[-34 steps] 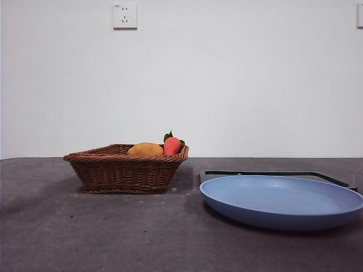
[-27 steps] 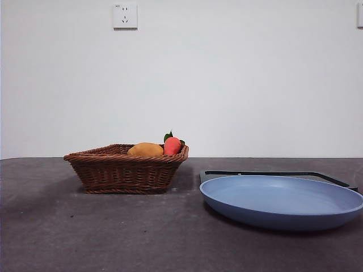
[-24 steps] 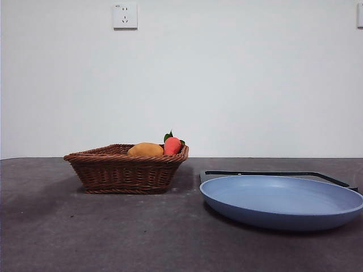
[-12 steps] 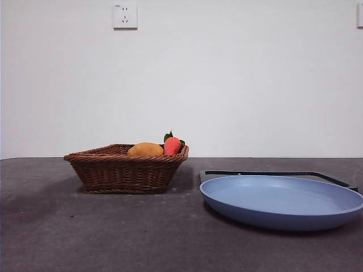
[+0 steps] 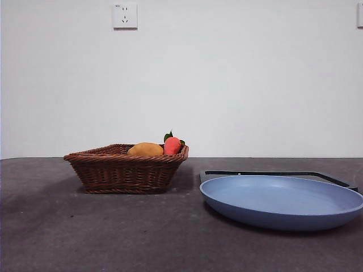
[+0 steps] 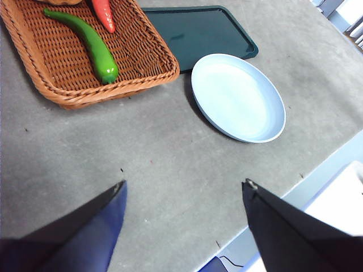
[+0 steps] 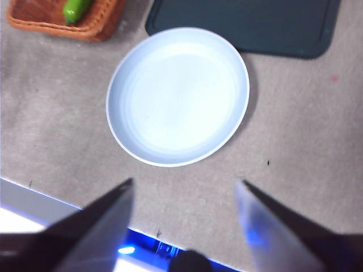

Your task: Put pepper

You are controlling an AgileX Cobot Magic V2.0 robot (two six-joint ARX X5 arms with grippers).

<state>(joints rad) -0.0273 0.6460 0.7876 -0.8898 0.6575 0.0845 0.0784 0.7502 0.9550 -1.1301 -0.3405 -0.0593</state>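
The pepper (image 6: 85, 41) is long, slim and glossy green. It lies in the brown wicker basket (image 6: 144, 76), and its tip also shows in the right wrist view (image 7: 77, 9). In the front view the basket wall (image 5: 125, 173) hides it. The blue plate (image 5: 281, 199) stands empty to the right of the basket (image 6: 238, 96) (image 7: 177, 96). My left gripper (image 6: 184, 187) is open, high above bare table near the basket. My right gripper (image 7: 184, 187) is open, high above the plate's near side. Neither arm shows in the front view.
A yellow-orange fruit (image 5: 145, 149) and a small red-orange fruit with green leaves (image 5: 172, 145) sit in the basket. A dark tray (image 6: 198, 31) lies behind the plate (image 7: 249, 25). The table's front edge (image 7: 34, 192) runs under both grippers.
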